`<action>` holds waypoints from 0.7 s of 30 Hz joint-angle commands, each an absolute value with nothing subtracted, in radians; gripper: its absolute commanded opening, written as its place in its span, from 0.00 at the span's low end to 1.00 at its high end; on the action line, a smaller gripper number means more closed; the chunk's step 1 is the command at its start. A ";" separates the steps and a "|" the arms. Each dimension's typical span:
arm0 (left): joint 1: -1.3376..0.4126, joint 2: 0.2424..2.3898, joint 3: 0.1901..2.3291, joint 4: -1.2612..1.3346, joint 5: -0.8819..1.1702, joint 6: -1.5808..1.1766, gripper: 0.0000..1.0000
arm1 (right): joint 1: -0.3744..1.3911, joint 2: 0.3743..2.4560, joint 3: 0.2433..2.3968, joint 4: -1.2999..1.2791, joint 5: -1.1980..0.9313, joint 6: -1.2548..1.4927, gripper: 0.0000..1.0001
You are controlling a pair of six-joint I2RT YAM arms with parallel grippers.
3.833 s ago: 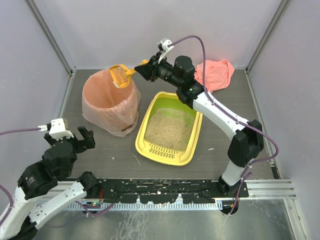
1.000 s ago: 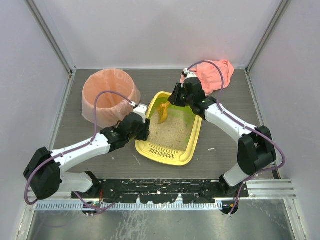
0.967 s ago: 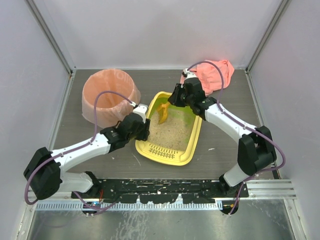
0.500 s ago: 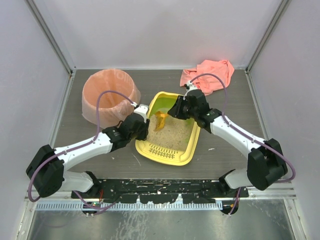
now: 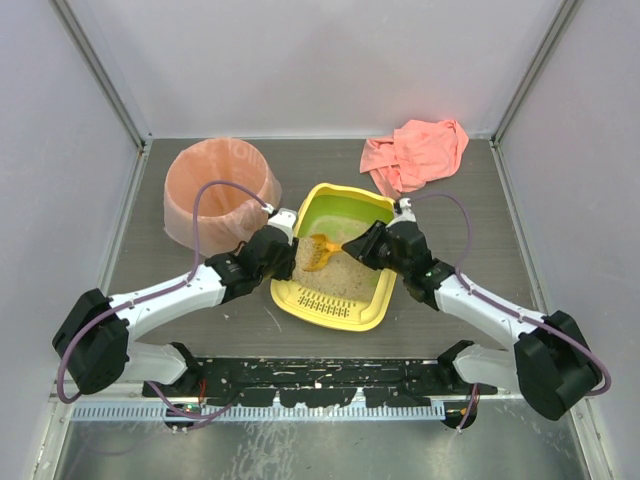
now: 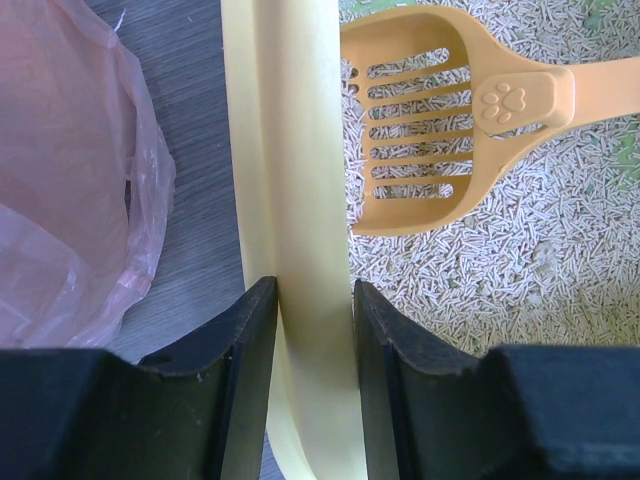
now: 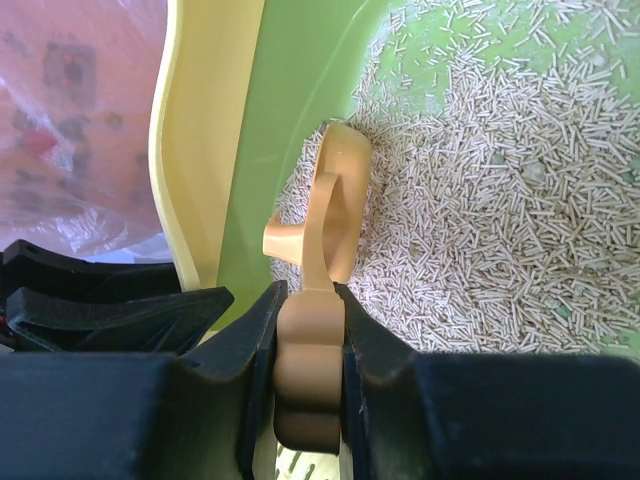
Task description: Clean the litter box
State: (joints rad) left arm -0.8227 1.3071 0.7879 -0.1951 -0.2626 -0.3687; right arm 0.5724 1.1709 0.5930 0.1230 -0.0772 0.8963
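From above, the yellow litter box (image 5: 331, 318) was seen lying near the middle of the desk (image 5: 470, 230), its slotted end towards the arm bases. It was flanked by both arms. The left gripper (image 5: 283, 255) was set against the box's left rim, and the right gripper (image 5: 358, 248) was reached in over the right side. An orange scoop (image 5: 320, 250) was held out across the litter. A bin (image 5: 185, 215) lined in pink was stood just beside the box to the left, and a pink cloth (image 5: 420, 150) lay crumpled close behind the box's back right corner.

From the left wrist, the box's yellow rim was shown running straight up between the two fingers (image 6: 250, 380). One was pressed to the outer face and the other to the inner face, so the rim was clamped. The scoop's slotted blade was laid flat on the litter (image 6: 520, 250) just inside that wall.

From the right wrist, the gripper was shown closed tight on the scoop's handle. The blade was turned edge-on and rested on the litter against the green inner wall, with the box directly below and ahead.
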 commanded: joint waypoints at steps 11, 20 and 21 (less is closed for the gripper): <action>-0.838 1.251 0.796 -0.142 -0.210 -0.378 0.40 | 0.595 0.999 0.440 0.360 0.069 1.114 0.01; -0.838 1.117 0.851 -0.221 -0.229 -0.377 0.63 | 0.594 0.916 0.419 0.324 0.092 1.105 0.01; -0.837 1.099 0.858 -0.230 -0.233 -0.376 0.66 | 0.593 0.902 0.419 0.308 0.094 1.101 0.01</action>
State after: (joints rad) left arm -0.8326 1.1843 0.7967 -0.2260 -0.2340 -0.3767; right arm 0.5880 0.9569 0.4129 0.2752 0.0593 1.0977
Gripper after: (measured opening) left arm 0.617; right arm 0.270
